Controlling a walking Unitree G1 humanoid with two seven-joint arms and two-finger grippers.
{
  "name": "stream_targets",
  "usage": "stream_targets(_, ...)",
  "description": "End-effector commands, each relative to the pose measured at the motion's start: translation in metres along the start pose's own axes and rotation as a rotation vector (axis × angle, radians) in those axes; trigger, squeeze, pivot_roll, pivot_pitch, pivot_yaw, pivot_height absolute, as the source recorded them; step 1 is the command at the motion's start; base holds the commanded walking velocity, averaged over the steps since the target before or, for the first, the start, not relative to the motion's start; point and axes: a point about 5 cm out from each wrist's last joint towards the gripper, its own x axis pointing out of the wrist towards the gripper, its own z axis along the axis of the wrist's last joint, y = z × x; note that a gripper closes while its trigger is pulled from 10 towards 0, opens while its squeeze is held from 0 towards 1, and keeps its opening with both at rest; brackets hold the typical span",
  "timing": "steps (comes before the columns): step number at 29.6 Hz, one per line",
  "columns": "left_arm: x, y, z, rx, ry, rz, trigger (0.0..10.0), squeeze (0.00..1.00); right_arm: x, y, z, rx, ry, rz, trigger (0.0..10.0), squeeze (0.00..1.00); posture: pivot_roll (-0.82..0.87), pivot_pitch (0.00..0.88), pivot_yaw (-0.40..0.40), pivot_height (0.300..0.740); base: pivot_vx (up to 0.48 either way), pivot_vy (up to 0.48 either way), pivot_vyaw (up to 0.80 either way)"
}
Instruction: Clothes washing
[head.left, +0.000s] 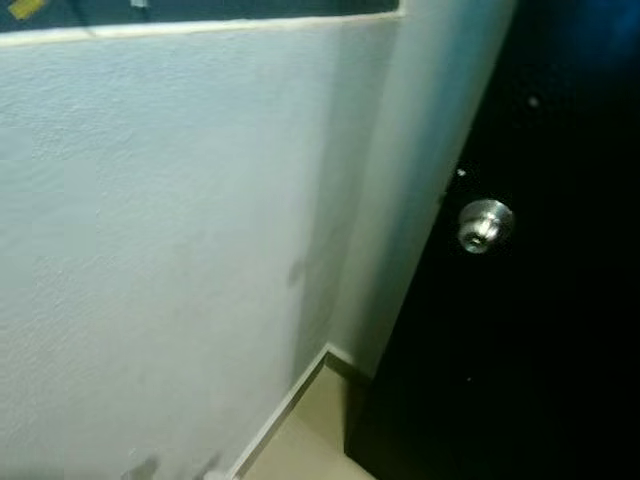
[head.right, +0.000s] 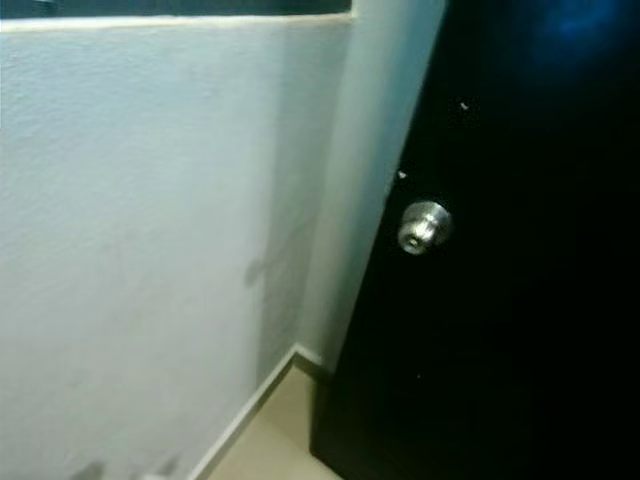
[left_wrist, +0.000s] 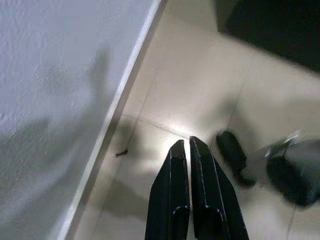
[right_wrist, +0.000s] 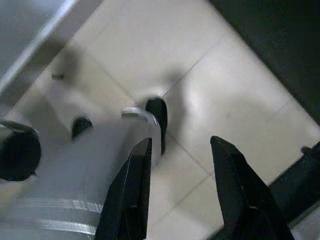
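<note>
Pale tiled floor (left_wrist: 195, 95) underfoot, textured white wall (head.left: 150, 250) alongside, white skirting board (left_wrist: 117, 107) at the join.

Left gripper (left_wrist: 184, 146): hanging over the tiles, two long black fingers pressed almost together, holding nothing. Right gripper (right_wrist: 181, 147): likewise hanging over the floor, fingers spread well apart, nothing between them. Beyond the right gripper's fingers, a blurred silver leg (right_wrist: 75, 165) and black foot (right_wrist: 158, 120) of the robot on the tiles; another black foot (left_wrist: 231, 150) past the left gripper's tips. Small dark speck (left_wrist: 121, 153) on the floor near the skirting.

Farther out, from the head: dark door (head.left: 540, 330) to the right of the wall, with a round silver doorknob (head.left: 484, 225).

Count: two grippers, both empty; one door; one knob; one wall corner.

Progress, as a judgement: barely begun. No clothes, basket or washing machine to be seen anywhere, so location of the laundry unknown. Seemingly on the way, facing a corner beside the door. Left to do: everything, from finding the clothes to loading and starting the wash.
</note>
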Motion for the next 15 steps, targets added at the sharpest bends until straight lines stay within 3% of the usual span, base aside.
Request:
stream_targets(1,-0.0011,-0.0018,-0.0042,0.002,0.017,-0.009,10.0,0.0,-0.0016,0.0057,-0.0114,0.006,0.035,0.012,10.0,0.0,0.0,0.0,0.006,0.74,0.0,0.0,-0.8)
stream_targets(15,-0.0018,-0.0009,-0.0053,0.0,0.016,-0.009,10.0,0.0,-0.0015,0.0054,-0.0105,-0.008,0.034,0.016,10.0,0.0,0.0,0.0,0.005,0.74,0.0,0.0,-0.8)
